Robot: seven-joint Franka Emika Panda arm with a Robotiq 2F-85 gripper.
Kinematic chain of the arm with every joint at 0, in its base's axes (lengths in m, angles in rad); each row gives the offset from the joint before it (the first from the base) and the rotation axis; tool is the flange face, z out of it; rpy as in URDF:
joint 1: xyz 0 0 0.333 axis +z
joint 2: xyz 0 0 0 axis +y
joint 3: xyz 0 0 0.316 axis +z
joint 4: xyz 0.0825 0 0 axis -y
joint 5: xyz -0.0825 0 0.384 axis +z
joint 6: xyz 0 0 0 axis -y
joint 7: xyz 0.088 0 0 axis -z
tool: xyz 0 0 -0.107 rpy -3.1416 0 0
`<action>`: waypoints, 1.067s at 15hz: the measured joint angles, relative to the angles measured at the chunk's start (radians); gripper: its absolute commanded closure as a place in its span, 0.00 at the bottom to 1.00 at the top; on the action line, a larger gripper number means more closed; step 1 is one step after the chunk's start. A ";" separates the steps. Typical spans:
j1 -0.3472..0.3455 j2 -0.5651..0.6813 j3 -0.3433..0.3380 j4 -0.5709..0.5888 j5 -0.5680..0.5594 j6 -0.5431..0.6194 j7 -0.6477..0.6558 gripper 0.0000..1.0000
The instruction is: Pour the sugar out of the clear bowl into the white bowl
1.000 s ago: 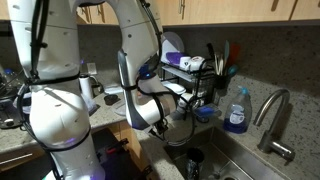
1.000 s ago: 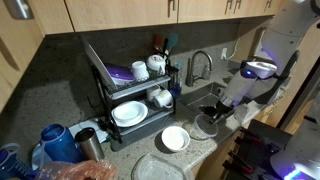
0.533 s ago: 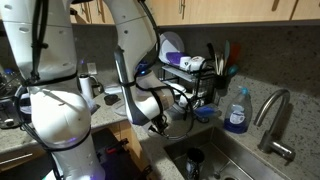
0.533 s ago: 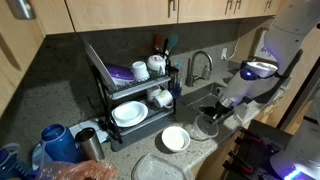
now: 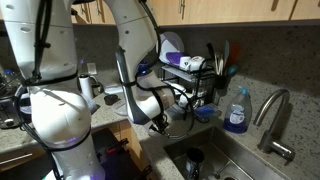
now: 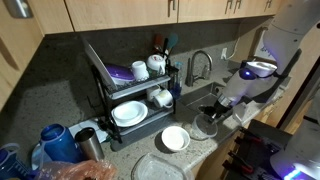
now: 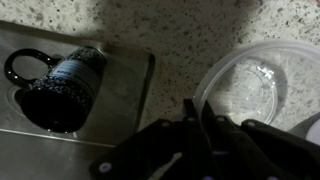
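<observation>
Gripper (image 7: 202, 113) was pinched shut on the clear bowl (image 7: 250, 85) rim, lower right of the wrist view. Pour into the white bowl (image 6: 174, 138) looked not started yet, imo.

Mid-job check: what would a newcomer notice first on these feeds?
The pincer is shut on the rim of the clear bowl in the wrist view. Beside it a dark mug sits in the sink, and in an exterior view the white bowl rests on the counter before the black dish rack.

clear bowl (image 7: 250, 85) of glossy plastic, speckled stone counter (image 7: 170, 25), glossy mug (image 7: 60, 85), wooden cabinets (image 6: 120, 15)
</observation>
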 measured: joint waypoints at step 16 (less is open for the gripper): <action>-0.035 0.068 0.079 0.028 0.211 0.038 -0.174 0.98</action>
